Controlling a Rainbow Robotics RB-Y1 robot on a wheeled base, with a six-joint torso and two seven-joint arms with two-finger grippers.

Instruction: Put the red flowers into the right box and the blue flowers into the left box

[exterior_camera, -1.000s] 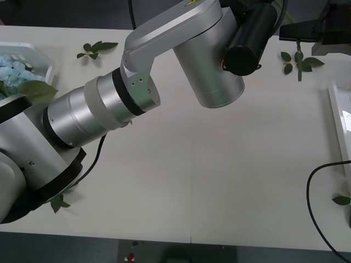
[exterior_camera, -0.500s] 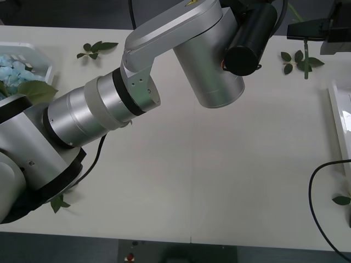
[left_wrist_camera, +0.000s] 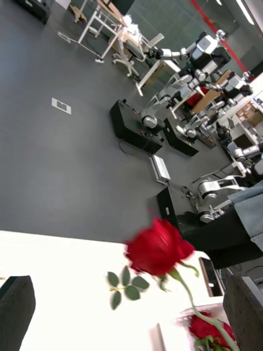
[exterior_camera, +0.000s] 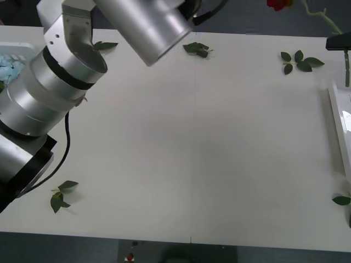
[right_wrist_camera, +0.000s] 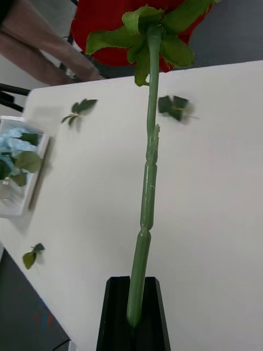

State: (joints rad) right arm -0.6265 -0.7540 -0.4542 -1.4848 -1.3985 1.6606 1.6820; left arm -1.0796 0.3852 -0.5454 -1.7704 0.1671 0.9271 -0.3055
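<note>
Right claw clamped on rose stem, bloom high over counter far edge; left claw apart, idle; lower stem-first into right box; avoid rim snag.

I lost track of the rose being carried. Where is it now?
The red rose is held by its stem in the right gripper, lifted above the table's far right corner, near the right box.

The left arm reaches from the near left up and across toward the far side, its gripper with black fingers spread wide apart. The right gripper has its black fingers closed together, clamped on a green stem
</note>
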